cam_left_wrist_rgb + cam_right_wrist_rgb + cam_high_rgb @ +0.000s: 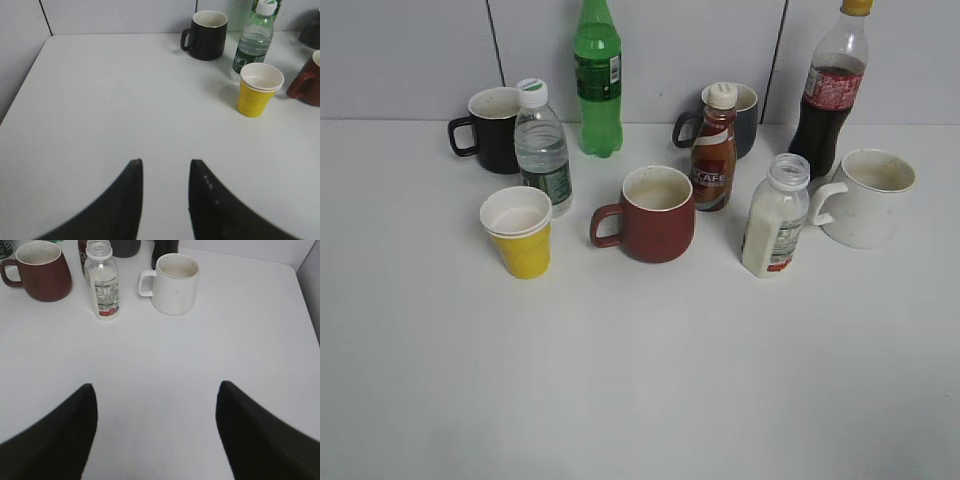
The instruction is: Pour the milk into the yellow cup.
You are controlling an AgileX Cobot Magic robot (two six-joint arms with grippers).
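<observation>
The milk is in a small clear bottle with no cap and a white-and-red label, standing upright right of centre; it also shows in the right wrist view. The yellow cup stands upright and empty at the left; it also shows in the left wrist view. My left gripper is open and empty over bare table, well short and left of the cup. My right gripper is wide open and empty, well short of the milk bottle. Neither gripper shows in the exterior view.
A dark red mug stands between cup and milk. A water bottle and a black mug stand behind the cup. A coffee bottle, a white mug, a cola bottle, a green bottle and a grey mug are at the back.
</observation>
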